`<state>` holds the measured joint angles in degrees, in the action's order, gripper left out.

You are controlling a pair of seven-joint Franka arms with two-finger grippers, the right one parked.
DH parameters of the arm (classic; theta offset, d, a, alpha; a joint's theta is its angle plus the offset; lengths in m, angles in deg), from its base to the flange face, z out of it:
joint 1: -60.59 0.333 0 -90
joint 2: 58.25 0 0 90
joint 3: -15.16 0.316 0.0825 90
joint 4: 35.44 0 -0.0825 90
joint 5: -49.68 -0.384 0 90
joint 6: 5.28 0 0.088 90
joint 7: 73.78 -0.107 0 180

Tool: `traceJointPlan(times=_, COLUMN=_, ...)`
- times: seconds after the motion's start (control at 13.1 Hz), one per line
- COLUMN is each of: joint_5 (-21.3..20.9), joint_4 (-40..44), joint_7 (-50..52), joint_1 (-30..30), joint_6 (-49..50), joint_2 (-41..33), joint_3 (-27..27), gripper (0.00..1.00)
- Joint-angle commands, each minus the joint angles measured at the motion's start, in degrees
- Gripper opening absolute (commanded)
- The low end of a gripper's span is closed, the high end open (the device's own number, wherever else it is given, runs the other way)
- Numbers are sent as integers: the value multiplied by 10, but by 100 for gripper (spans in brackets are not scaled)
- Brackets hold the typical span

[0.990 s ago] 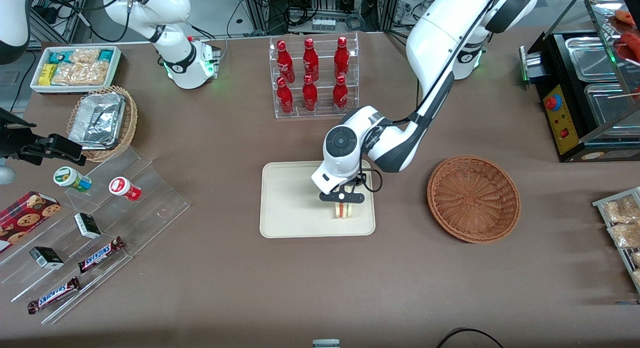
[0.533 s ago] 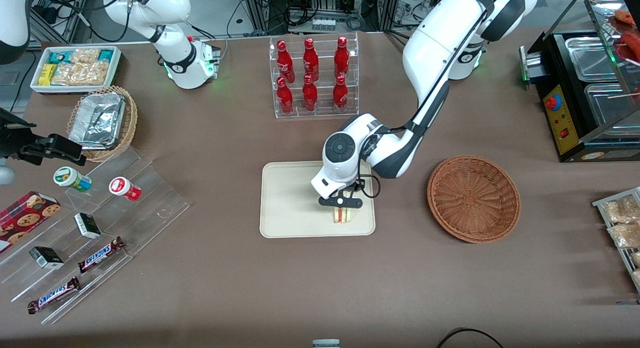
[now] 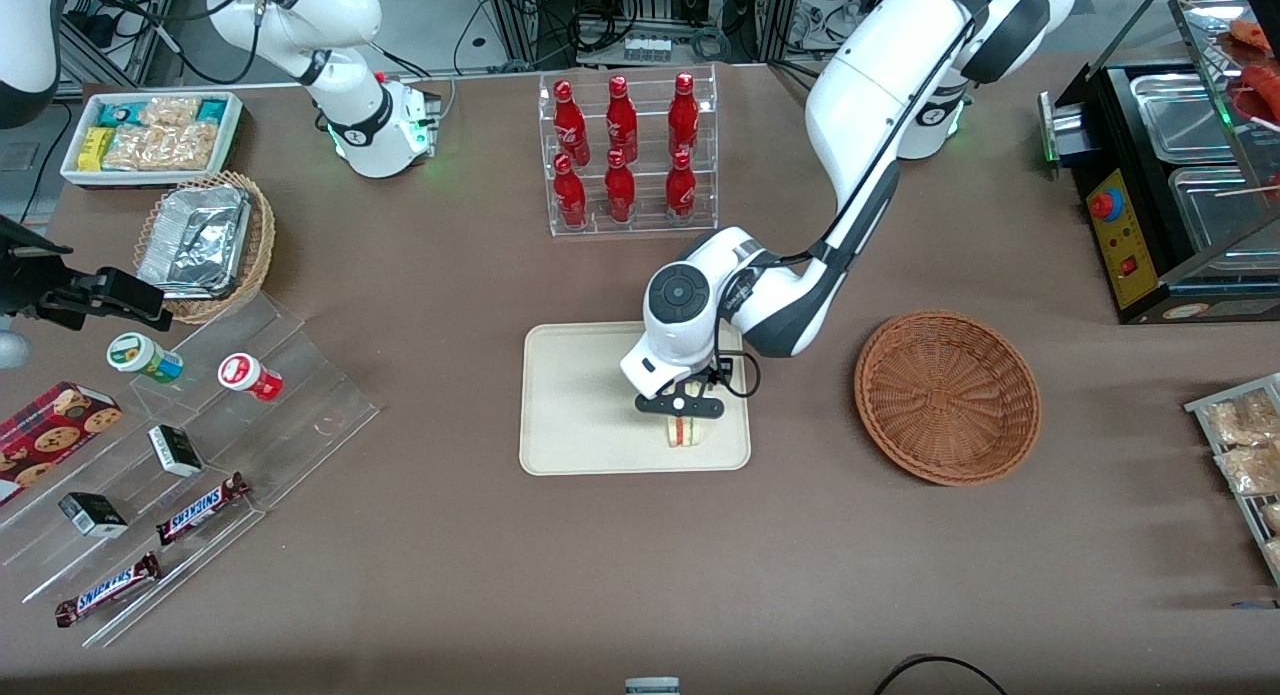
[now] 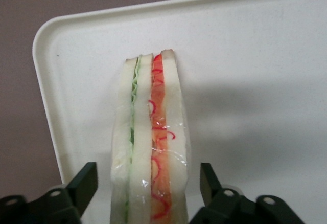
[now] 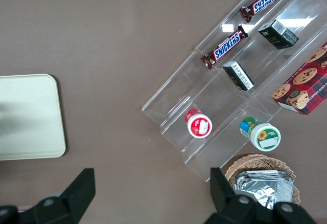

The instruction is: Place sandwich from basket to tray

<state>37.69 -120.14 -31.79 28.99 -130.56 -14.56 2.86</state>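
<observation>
Shifted a touch since a second ago: gripper (image 3: 682, 416) now slightly nearer the front camera and nearer the parked arm's end, sandwich (image 3: 684, 431) narrower below it. Sitting just below frame centre on the tray (image 3: 580, 415), cut edge up, near the tray's corner toward the working arm's end. From the wrist: sandwich (image 4: 150, 147) standing on the tray (image 4: 255, 81), red and green stripes showing, black fingers (image 4: 83, 185) spread on either side with clear gaps, jaws open and gripping nothing. At mid-right of the frame, the reddish-brown basket (image 3: 946, 395), well apart from the tray. Farther up, above centre, a clear rack of red bottles (image 3: 625, 155).
</observation>
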Motion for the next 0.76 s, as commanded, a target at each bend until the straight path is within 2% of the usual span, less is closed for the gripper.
traceJointPlan(times=0.0, joint_5=-10, joint_4=9, joint_7=4, joint_1=-2, joint_6=9, joint_2=-24, joint_3=6, gripper=100)
traceJointPlan(times=0.46, joint_5=-1, joint_4=20, joint_7=4, joint_1=31, joint_6=67, joint_2=-97, joint_3=8, gripper=100)
traceJointPlan(times=0.69, joint_5=2, joint_4=18, joint_7=2, joint_1=84, joint_6=98, joint_2=-137, joint_3=6, gripper=100)
